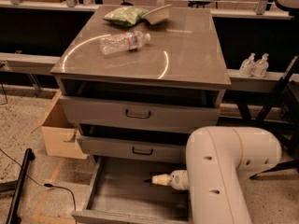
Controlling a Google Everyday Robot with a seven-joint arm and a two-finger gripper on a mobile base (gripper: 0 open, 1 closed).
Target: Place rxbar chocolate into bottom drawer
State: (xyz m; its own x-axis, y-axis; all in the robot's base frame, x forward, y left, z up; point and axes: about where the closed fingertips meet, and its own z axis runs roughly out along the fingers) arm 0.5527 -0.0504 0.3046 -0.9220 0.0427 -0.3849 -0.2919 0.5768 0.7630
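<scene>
The bottom drawer (122, 193) is pulled out, and its plain grey tray shows below the two upper drawers. My gripper (159, 180) is cream-coloured and points left, low over the tray's right half, at the end of the big white arm (224, 171). A small dark sliver (146, 180) sticks out at its tip; I cannot tell whether that is the rxbar chocolate. No bar shows on the tray or on the cabinet top. The arm hides the drawer's right part.
On the cabinet top (187, 55) lie a water bottle (124, 42), a green chip bag (125, 15) and a tipped tan bowl (157, 14). A cardboard box (58, 132) stands left of the cabinet. A black pole (18, 185) and a cable lie on the floor. Two small bottles (254, 64) stand on a shelf at right.
</scene>
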